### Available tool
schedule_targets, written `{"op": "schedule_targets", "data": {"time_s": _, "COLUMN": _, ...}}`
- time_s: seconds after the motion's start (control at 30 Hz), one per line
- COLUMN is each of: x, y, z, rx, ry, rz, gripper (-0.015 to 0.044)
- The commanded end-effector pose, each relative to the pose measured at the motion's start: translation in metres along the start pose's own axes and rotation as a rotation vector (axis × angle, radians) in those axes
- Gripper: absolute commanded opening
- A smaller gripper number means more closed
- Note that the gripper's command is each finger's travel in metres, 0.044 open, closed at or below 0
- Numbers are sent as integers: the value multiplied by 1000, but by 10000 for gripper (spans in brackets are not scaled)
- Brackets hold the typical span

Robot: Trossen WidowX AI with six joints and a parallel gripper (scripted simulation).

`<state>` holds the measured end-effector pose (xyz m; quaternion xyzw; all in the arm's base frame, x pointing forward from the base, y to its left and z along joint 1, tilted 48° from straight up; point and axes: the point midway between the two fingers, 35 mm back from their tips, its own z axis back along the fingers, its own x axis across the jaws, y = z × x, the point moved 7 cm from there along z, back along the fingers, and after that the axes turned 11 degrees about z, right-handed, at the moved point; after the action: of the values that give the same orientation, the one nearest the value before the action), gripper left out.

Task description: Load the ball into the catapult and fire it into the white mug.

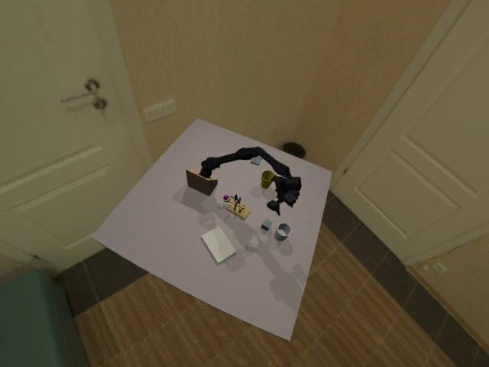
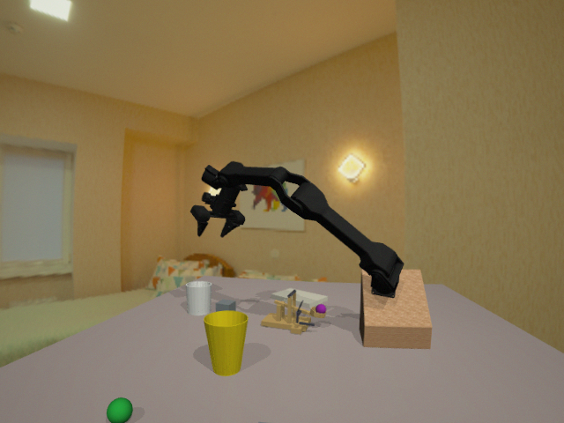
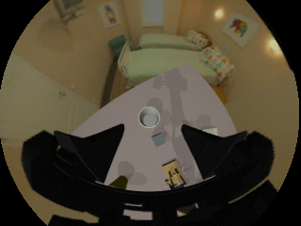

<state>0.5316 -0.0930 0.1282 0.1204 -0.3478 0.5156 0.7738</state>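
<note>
From across the table, I saw a green ball (image 2: 119,411) lying at far left, then the white mug (image 1: 283,232) (image 2: 198,298) (image 3: 150,118) standing upright, with the black gripper (image 1: 286,209) (image 2: 211,235) (image 3: 153,127) high above the table, its fingers spread around nothing. Next came a small gray block (image 1: 266,224) (image 2: 225,306) (image 3: 158,139) near the mug and an upright yellow cup (image 1: 265,180) (image 2: 226,344) (image 3: 118,183). Farther right, the wooden catapult (image 1: 233,211) (image 2: 273,322) (image 3: 173,167) had the purple ball (image 1: 225,196) (image 2: 320,308) in the cupped end of its throwing arm, pointing toward the brown block (image 1: 200,183) (image 2: 395,314) under the robot's base.

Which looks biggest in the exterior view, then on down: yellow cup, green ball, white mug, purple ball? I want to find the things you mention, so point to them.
Largest to smallest:
1. yellow cup (image 1: 266,180) (image 2: 226,344) (image 3: 119,183)
2. white mug (image 1: 282,232) (image 2: 198,298) (image 3: 150,118)
3. green ball (image 2: 119,410)
4. purple ball (image 1: 225,196) (image 2: 321,308)

Green sits nearer the camera, so true ball sizes are unsure.
</note>
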Motion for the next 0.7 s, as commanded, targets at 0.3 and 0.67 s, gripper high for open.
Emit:
{"op": "schedule_targets", "data": {"time_s": 0.3, "x": 1, "y": -3, "z": 4, "rx": -17, "ry": 10, "rz": 14, "gripper": 256}}
{"op": "schedule_targets", "data": {"time_s": 0.67, "x": 1, "y": -3, "z": 4, "rx": -17, "ry": 10, "rz": 14, "gripper": 0}}
